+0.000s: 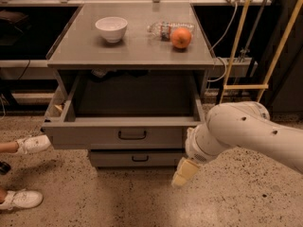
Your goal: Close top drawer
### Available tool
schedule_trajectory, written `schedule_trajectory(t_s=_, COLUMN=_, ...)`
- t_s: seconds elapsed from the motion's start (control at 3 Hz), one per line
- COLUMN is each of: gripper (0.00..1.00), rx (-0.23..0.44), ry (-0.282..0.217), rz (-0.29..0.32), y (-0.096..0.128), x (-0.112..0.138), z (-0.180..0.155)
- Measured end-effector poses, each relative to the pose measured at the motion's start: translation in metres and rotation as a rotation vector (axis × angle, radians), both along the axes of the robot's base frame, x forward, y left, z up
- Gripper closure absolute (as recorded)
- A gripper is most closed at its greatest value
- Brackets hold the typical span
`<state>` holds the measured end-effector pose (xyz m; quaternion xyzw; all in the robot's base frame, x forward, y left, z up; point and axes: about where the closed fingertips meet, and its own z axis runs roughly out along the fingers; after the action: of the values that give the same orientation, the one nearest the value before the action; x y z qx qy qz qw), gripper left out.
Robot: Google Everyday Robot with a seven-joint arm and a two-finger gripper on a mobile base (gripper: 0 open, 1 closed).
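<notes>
The top drawer is a wide grey metal box, pulled out from under the grey cabinet top, with a few dark things at the back inside and a small dark bar handle at the centre of its front. My gripper hangs from the white arm just right of and below the drawer front's right end, its pale tip pointing down at the floor.
A white bowl, an orange and a plastic bottle lie on the cabinet top. A lower drawer front sits beneath. A person's white shoes are at the left. Yellow poles and cables stand at the right.
</notes>
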<state>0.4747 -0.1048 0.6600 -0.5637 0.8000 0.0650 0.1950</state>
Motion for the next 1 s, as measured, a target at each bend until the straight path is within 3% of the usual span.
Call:
schedule_trajectory(t_s=0.67, gripper=0.0, rx=0.02, ry=0.054, rz=0.021, y=0.008, x=0.022, z=-0.021)
schedule_trajectory(t_s=1.0, gripper=0.0, rx=0.059, ry=0.006, rz=0.013, y=0.023, x=0.063, z=-0.006)
